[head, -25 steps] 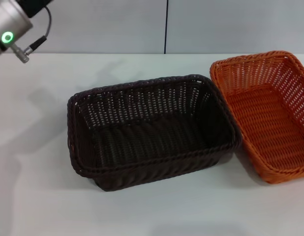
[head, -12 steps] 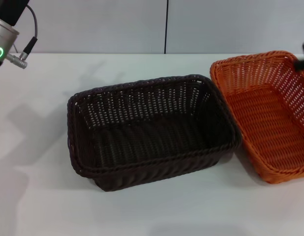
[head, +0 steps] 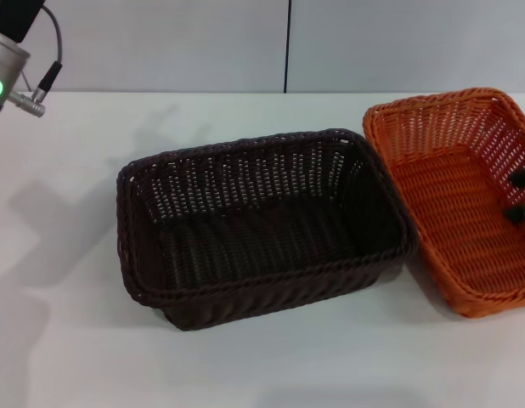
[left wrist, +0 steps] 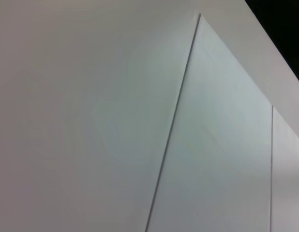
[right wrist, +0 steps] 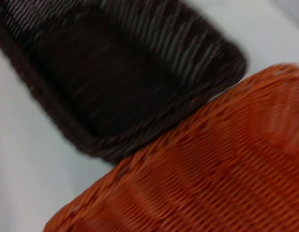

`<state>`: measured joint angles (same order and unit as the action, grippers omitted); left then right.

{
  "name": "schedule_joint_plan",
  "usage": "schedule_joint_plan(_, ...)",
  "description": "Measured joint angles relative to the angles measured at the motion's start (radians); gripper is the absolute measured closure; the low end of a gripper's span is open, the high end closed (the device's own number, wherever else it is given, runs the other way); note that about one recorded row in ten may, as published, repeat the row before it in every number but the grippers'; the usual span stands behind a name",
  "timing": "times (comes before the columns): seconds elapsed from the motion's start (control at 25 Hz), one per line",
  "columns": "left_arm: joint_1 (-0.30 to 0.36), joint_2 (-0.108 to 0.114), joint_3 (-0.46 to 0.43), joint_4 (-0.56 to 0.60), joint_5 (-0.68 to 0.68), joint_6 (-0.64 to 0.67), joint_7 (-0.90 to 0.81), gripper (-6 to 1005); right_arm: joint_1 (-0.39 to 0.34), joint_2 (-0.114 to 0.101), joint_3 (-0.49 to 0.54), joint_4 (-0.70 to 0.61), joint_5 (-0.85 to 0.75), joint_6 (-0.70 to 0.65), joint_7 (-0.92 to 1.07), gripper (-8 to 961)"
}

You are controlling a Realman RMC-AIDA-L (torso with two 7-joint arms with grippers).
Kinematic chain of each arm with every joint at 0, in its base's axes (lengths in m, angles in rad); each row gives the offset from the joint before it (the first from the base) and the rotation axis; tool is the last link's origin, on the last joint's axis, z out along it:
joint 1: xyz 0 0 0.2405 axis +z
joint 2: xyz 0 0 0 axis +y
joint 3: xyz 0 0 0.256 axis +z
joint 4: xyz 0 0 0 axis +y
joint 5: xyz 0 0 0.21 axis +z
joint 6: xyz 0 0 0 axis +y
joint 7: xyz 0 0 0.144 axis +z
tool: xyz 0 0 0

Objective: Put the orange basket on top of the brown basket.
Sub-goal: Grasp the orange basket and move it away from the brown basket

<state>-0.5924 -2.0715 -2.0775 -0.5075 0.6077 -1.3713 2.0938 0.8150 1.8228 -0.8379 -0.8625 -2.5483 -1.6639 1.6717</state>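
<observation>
The right gripper (head: 521, 194) has dropped from the orange basket's far rim half a second ago to a spot low over the basket's interior, showing as two dark tips at the 3 o'clock edge of the head view; whether its fingers are spread or closed I cannot tell from so little. That descent suggests the reach for a grasp on the orange basket (head: 456, 191) is under way, with the lift not yet begun. The orange basket sits on the white table (head: 76, 340) at 3 o'clock, its near-left side touching or almost touching the brown basket (head: 261, 223), which lies at the centre. The left arm (head: 9, 59) has barely shifted, parked at 10 o'clock with its gripper out of sight. The right wrist view adds what the head view lacks: both baskets seen from above the orange weave, rims nearly meeting. The left wrist view shows only blank wall panels.
</observation>
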Motion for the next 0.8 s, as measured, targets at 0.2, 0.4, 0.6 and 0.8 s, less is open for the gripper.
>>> schedule_joint_plan(0.2, 0.003, 0.0, -0.001, 0.01, -0.012, -0.003, 0.003, 139, 0.024, 0.013, -0.047, 0.005, -0.065, -0.022, 0.0, 375)
schedule_joint_plan(0.4, 0.005, 0.002, -0.002, 0.012, -0.029, -0.003, 0.005, 139, 0.034, 0.042, -0.098, 0.006, -0.116, -0.031, -0.005, 375)
schedule_joint_plan(0.6, 0.004, 0.002, 0.001, 0.013, -0.029, -0.002, 0.005, 139, 0.026, 0.063, -0.125, 0.018, -0.125, -0.091, -0.035, 375)
schedule_joint_plan(0.8, 0.008, 0.002, -0.002, 0.015, -0.032, 0.005, 0.004, 139, 0.001, 0.1, -0.131, 0.027, -0.126, -0.195, -0.064, 375)
